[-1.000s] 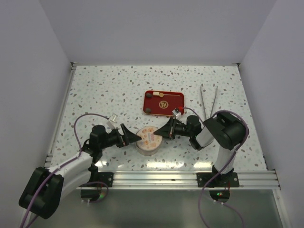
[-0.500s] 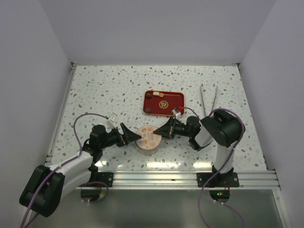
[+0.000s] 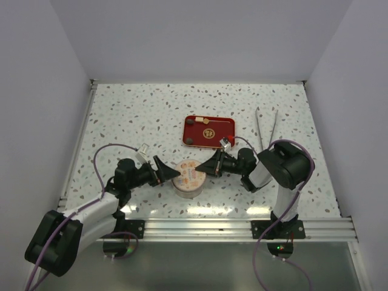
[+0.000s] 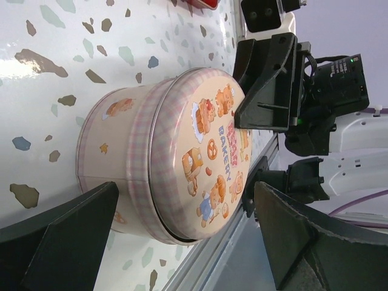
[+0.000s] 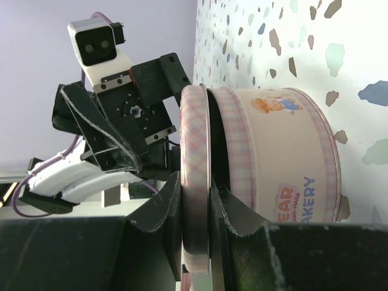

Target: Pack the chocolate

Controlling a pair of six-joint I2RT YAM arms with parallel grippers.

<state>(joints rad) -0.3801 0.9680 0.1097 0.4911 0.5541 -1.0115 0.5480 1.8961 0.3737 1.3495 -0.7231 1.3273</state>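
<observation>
Chocolate pieces [image 3: 208, 129] lie in the red tray [image 3: 227, 124] mid-worktop — none packed. The left gripper [image 3: 167, 171], jaws wide, stays right beside the bear-print tin [image 4: 139, 151] near the front edge; the right gripper [image 3: 206, 167] pinches its lid [image 5: 195, 182] — opening looks underway.

Tin [image 3: 188, 180] boxed between left gripper [image 3: 173, 173], right gripper [image 3: 200, 168] on lid [image 5: 195, 133]; tray [image 3: 225, 128] behind.

Speckled white terrazzo tabletop [image 3: 151, 115], boxed by plain pale walls [image 3: 200, 36] at 9, 12 and 3 o'clock; metal rail [image 3: 200, 227] along 6 o'clock
</observation>
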